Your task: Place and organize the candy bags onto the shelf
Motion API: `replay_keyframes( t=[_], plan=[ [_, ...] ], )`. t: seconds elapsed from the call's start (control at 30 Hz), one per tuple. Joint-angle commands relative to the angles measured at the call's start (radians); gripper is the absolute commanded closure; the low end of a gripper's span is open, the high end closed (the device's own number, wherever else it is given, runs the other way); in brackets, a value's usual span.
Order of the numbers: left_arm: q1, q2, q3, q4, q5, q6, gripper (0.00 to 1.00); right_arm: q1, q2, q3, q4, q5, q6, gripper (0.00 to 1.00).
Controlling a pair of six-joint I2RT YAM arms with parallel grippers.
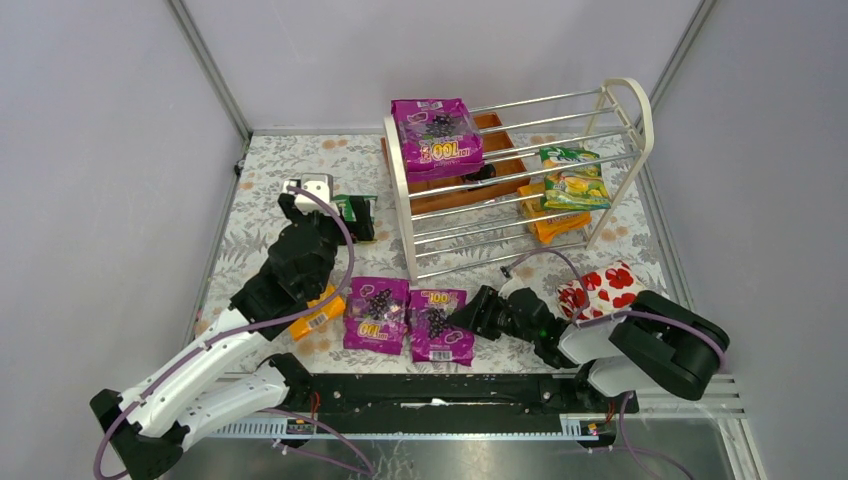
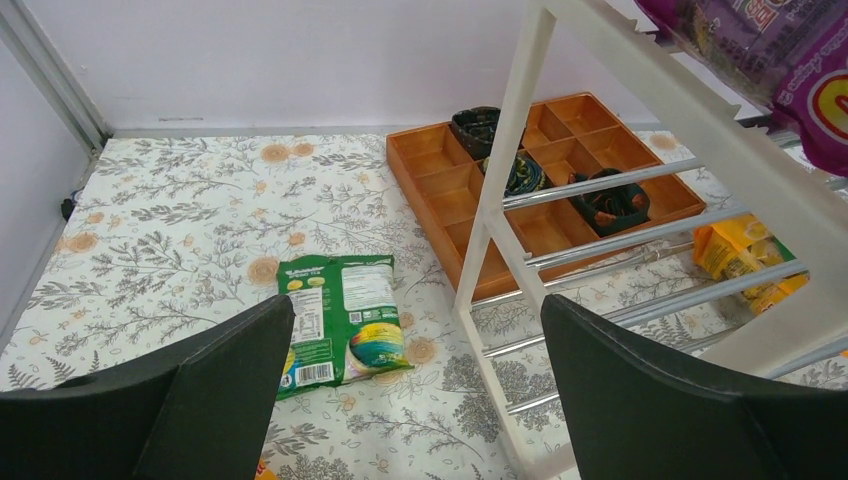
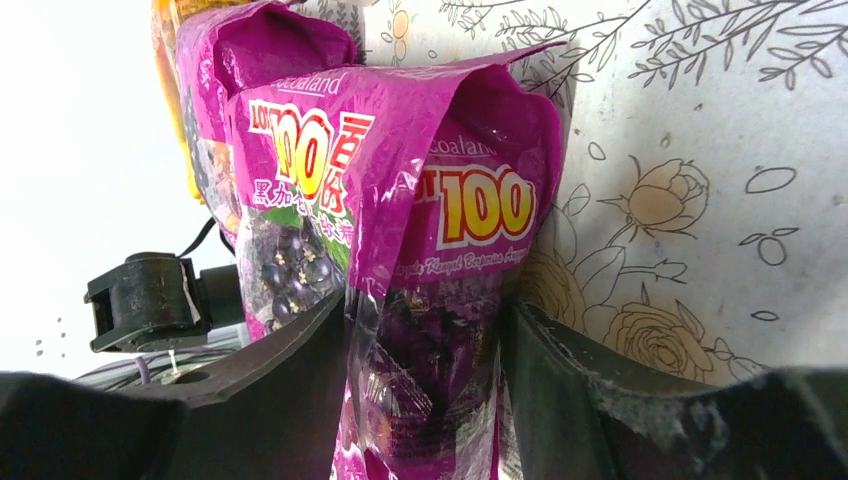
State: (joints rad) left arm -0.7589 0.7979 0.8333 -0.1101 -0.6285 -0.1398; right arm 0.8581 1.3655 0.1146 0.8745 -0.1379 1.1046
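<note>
The table [image 1: 250, 215] is covered in a grey flower print, between pale walls [image 1: 100, 150]. Seven bags show, three of them magenta: the top magenta bag [image 1: 437, 135] on the shelf [image 1: 402, 210], the left magenta bag [image 1: 377, 314] and the right magenta bag [image 1: 439, 328] on the table, the last pinched by the half-closed right tool [image 1: 465, 315]. One orange bag [image 1: 553, 228] and one green-yellow bag [image 1: 573, 178] sit in the shelf. Another orange bag [image 1: 320, 312] and one green-white bag [image 2: 345, 320] lie near the left tool [image 2: 415, 305], which is wide open and empty.
</note>
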Motion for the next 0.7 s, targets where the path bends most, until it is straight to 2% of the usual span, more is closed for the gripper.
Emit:
replay_keyframes(
  t=[0.0,0.17,0.3,0.4,0.5,0.67],
  plan=[
    [0.005,0.002,0.002,0.040,0.013,-0.006,0.01,0.020,0.064,-0.029,0.147,0.111,-0.044,0.43],
    [0.005,0.000,0.001,0.036,0.016,-0.009,0.01,0.020,0.062,-0.034,0.152,0.110,-0.051,0.51],
    [0.006,-0.002,0.002,0.035,0.016,-0.009,0.01,0.020,-0.030,-0.051,0.086,0.121,-0.056,0.60],
    [0.006,-0.004,0.002,0.035,0.016,-0.010,0.01,0.020,-0.154,-0.035,-0.083,0.121,-0.088,0.67],
    [0.006,-0.003,0.003,0.035,0.019,-0.010,0.01,0.020,-0.329,0.008,-0.325,0.132,-0.126,0.76],
    [0.007,-0.003,0.003,0.035,0.021,-0.011,0.01,0.020,-0.659,0.121,-0.794,0.188,-0.183,0.83]
  ],
)
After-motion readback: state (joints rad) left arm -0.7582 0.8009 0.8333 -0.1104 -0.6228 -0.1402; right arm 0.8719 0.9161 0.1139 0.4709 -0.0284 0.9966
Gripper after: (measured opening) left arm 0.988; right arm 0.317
